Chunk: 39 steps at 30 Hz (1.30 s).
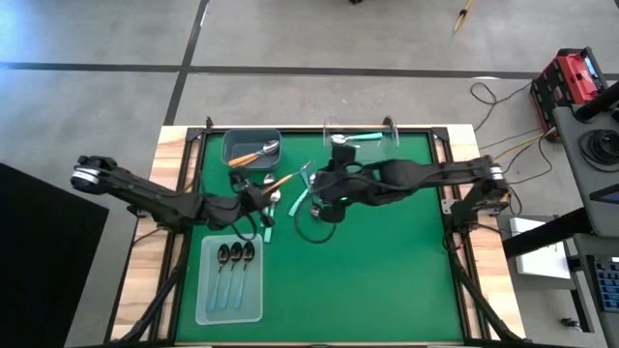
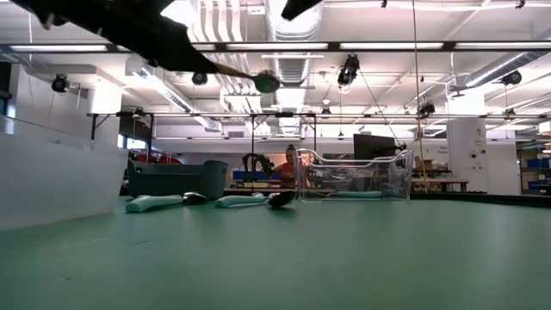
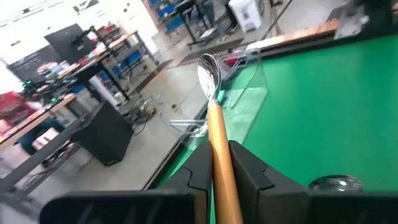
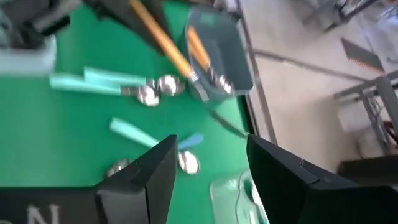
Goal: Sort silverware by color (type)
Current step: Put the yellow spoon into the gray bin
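My left gripper [image 1: 259, 196] [image 3: 217, 168] is shut on an orange-handled spoon [image 1: 281, 181] with a silver bowl [image 3: 208, 68], raised over the table's middle left. In the low view the spoon [image 2: 258, 80] shows high above the mat. My right gripper [image 1: 317, 186] [image 4: 208, 165] is open and hovers just right of it, above teal-handled spoons [image 4: 99, 84] [image 1: 300, 198] that lie flat on the green mat. A grey bin [image 1: 251, 147] holds orange-handled spoons [image 4: 199, 46]. A clear tray [image 1: 229, 280] holds three dark spoons with light-blue handles. My left gripper pinches the orange spoon's handle [image 3: 217, 134] between its two fingers [image 3: 249, 168]. The handle runs forward along the fingers, with the bowl pointing away toward the table's far right. The spoon is lifted clear of the mat.
A clear bin [image 1: 363, 138] [image 2: 353, 176] at the far edge holds a teal spoon. A black cable loop [image 1: 311, 224] hangs from the right gripper. The two grippers are close together. The mat's near right half [image 1: 387, 280] is bare green.
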{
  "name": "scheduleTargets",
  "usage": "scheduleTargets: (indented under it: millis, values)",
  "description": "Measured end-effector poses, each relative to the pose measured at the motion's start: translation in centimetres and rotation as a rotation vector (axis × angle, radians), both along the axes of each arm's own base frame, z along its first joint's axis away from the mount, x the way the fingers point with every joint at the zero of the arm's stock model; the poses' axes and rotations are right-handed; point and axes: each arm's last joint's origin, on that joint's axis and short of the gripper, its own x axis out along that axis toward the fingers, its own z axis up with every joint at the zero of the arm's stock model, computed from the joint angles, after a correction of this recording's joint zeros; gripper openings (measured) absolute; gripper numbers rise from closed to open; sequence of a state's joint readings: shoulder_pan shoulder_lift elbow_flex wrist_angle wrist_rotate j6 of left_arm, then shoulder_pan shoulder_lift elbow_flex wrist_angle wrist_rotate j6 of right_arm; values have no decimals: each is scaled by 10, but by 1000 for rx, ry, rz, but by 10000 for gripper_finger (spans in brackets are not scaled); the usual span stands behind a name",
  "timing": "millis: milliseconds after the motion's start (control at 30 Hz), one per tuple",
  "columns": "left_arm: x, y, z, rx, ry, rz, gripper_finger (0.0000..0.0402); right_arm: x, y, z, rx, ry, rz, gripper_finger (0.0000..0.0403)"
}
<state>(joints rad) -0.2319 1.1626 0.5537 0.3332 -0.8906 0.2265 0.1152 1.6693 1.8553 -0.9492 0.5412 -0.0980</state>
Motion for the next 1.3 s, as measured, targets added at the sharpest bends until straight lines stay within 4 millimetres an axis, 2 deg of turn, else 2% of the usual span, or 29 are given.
scheduleTargets:
  millis: [100,167,367,700,833,1033,1300]
  values:
    - [-11,-3,5,-14,-35,-42,13,-15,-2,8,10,-106,6,184]
    - [-17,-6,9,-33,-75,-95,13,-24,-3,5,18,-158,38,185]
    - [-27,-12,21,-97,-221,-299,13,-49,-3,-22,23,-333,151,185]
    - [-31,-16,30,-128,-270,-473,13,-82,-8,-50,99,-644,331,186]
    - [-29,-17,32,-132,-298,-506,13,-84,-9,-57,153,-708,403,186]
    - [-23,-20,29,-135,-313,-527,13,-75,-11,-70,209,-680,445,185]
    - [-15,-22,28,-132,-311,-528,13,-65,-9,-74,213,-703,512,177]
